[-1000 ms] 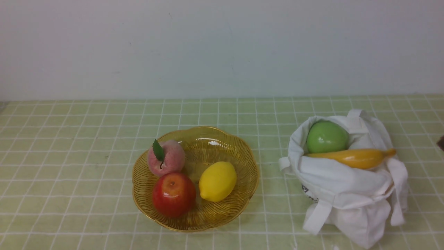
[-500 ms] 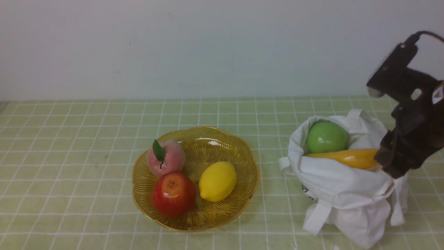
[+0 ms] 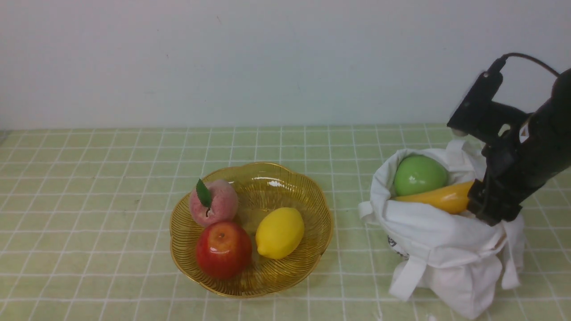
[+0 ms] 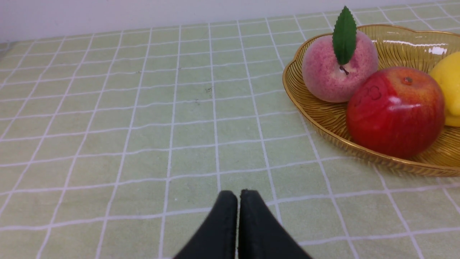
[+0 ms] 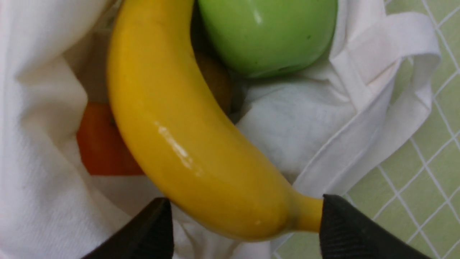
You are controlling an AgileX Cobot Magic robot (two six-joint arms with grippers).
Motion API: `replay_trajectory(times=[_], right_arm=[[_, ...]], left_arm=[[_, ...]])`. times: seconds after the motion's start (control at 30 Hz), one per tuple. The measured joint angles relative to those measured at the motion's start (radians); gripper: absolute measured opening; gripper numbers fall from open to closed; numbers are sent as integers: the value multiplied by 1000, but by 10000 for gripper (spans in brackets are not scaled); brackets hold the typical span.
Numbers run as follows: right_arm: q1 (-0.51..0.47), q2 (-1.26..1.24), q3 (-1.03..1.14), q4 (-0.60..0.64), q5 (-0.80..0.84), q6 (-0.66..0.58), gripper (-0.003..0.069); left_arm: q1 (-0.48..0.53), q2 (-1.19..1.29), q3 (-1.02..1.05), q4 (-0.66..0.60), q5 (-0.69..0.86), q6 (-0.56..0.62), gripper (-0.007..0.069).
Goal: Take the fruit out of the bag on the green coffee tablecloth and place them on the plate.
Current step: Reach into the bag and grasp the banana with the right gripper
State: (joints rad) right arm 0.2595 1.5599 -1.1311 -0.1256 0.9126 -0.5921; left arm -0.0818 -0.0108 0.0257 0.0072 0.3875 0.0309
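right gripper spread wide astride banana end at bag rim.

Green tablecloth carries plate near ctr, bag (white tote) to its R

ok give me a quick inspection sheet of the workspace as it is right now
surface: green checked tablecloth, lying flat, with a few small dark specks.
job's things: banana and green apple sit in the open white bag; the amber plate stands to the bag's left, apart from it.
clutter: peach, red apple and lemon lie in the plate; an orange item lies deeper in the bag, under the banana.
grippers: right gripper open, fingers either side of the banana's stem end; left gripper shut, over bare cloth beside the plate.
cables: one black cable loops off the right wrist.
surroundings: plain pale wall; nothing else seen.
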Motion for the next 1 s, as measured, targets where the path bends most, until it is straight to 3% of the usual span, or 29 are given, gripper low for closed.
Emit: replay_trajectory(times=[0.6,0.73,0.8,0.87,1.0], right_arm=[[82,62,-2,-35,-77,-153,498],[82,85,-3,-68,-74,-156,447],[82,91,-3,-89,-63,-153,373],[82,91,-3,-102,-53,-152,346],[82,67,-3,-118,-15,-139,346]], left_arm=[[0,0,0,0,0,0,-8],[0,0,0,0,0,0,-8],[0,0,0,0,0,0,-8],[0,0,0,0,0,0,-8],[0,0,0,0,0,0,-8]])
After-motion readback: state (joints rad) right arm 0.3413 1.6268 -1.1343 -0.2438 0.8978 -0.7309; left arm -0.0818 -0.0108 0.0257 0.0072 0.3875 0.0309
